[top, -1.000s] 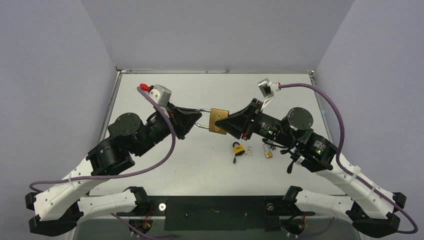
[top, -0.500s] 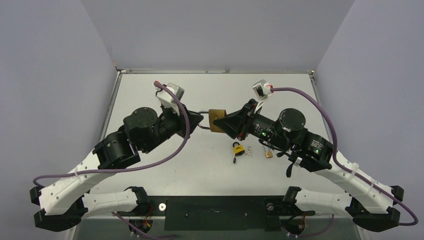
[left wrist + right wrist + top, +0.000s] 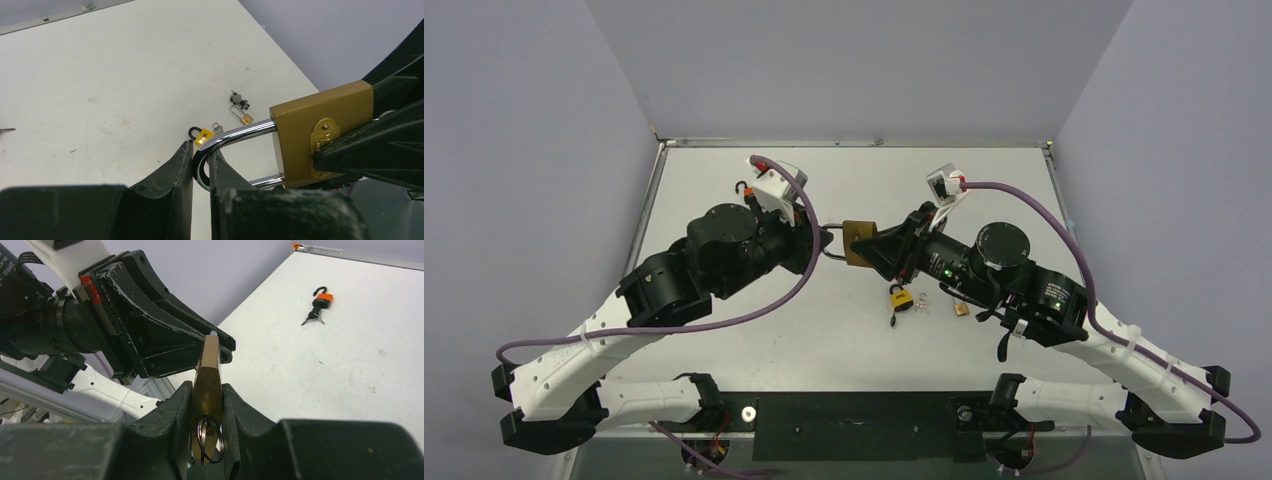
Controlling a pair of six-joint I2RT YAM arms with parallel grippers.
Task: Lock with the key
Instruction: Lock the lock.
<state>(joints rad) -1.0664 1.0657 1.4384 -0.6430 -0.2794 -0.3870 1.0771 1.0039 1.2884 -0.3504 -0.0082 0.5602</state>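
Brass padlock (image 3: 857, 243) held off table: left gripper (image 3: 201, 150) clamped on its chrome shackle (image 3: 240, 134), right gripper (image 3: 207, 386) clamped on padlock body, key ring (image 3: 210, 437) at its base. Shackle possibly seated, view unclear.

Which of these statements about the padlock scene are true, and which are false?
1. The left gripper is shut on the shackle of the large brass padlock. True.
2. The right gripper is open and holds nothing. False: it is shut on the padlock's brass body.
3. This padlock lies flat on the table. False: both grippers hold it above the table.
4. A small yellow padlock lies on the table. True.
5. An orange padlock lies on the table. True.
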